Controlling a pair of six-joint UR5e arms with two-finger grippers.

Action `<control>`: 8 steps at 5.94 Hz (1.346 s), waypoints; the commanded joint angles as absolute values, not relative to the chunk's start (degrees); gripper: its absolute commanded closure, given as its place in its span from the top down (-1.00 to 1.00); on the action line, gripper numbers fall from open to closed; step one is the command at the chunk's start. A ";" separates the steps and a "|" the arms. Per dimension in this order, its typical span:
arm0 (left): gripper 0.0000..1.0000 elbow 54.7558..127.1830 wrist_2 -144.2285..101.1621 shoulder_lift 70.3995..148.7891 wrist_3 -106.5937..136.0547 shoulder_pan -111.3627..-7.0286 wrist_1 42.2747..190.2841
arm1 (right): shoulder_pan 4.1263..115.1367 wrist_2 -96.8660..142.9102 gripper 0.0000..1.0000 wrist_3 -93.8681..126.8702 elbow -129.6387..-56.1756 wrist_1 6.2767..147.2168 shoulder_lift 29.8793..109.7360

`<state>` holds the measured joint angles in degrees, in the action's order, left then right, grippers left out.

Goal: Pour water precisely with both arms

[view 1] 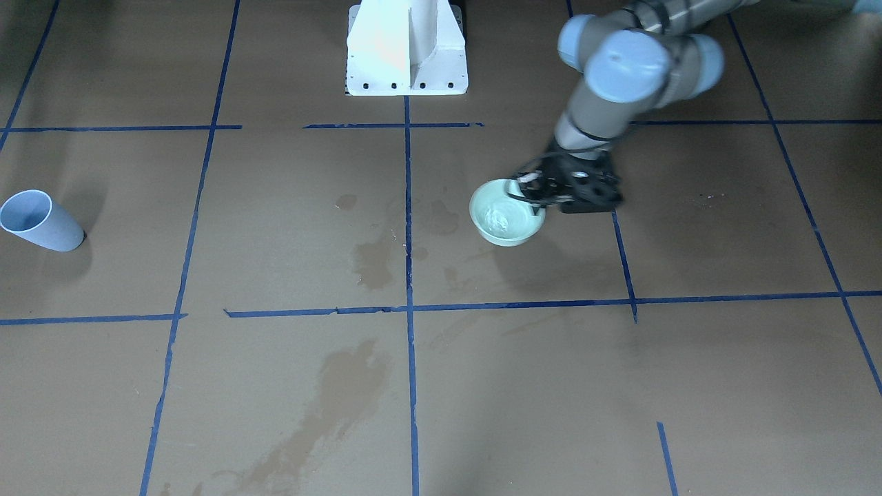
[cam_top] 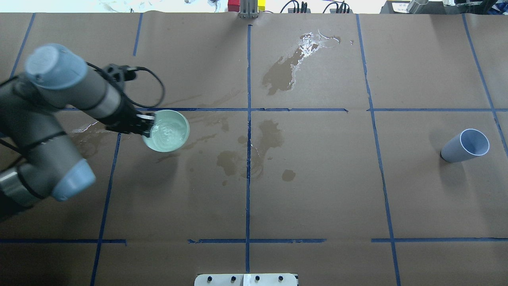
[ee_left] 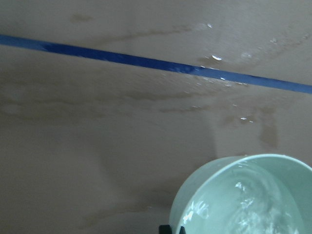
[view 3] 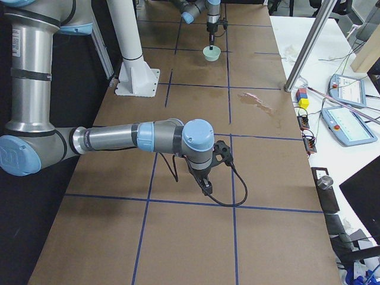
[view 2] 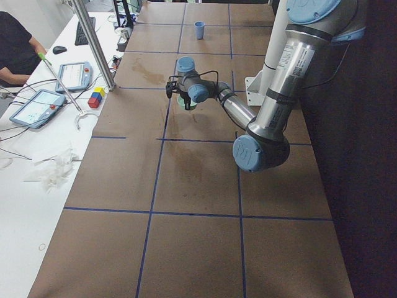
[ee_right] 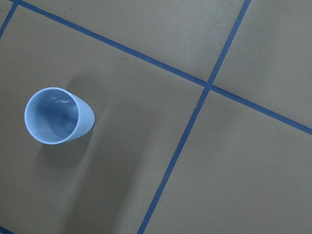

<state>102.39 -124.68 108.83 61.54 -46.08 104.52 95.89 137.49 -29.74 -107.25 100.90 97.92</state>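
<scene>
Glossy plastic bowl (view 1: pixel 508 239), matt paper tabletop (cam_top: pixel 317 190)

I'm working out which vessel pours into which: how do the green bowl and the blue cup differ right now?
The bowl is pale green, wide and shallow; the cup is light blue, narrower and taller. The bowl holds rippling water and the left pincer grips its rim; the cup stands alone, untouched. Both are open-topped.

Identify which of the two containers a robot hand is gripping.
The pale green bowl, its rim pinched by the left hand; the blue cup stands alone, untouched.
</scene>
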 commanded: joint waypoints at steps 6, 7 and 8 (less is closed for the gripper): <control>-0.98 93.97 -134.56 90.97 25.67 -60.91 107.31 | 95.89 137.46 1.00 -29.71 -108.28 100.81 99.49; -0.95 93.52 -134.56 89.49 24.10 -60.91 107.66 | 95.80 137.46 1.00 -29.62 -108.28 100.72 99.41; -0.94 92.73 -134.56 88.52 22.95 -60.91 107.75 | 95.80 137.46 1.00 -29.53 -108.46 100.81 99.40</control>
<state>93.48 -134.55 89.57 24.19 -60.87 107.61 95.83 137.46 -29.62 -108.35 100.76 99.43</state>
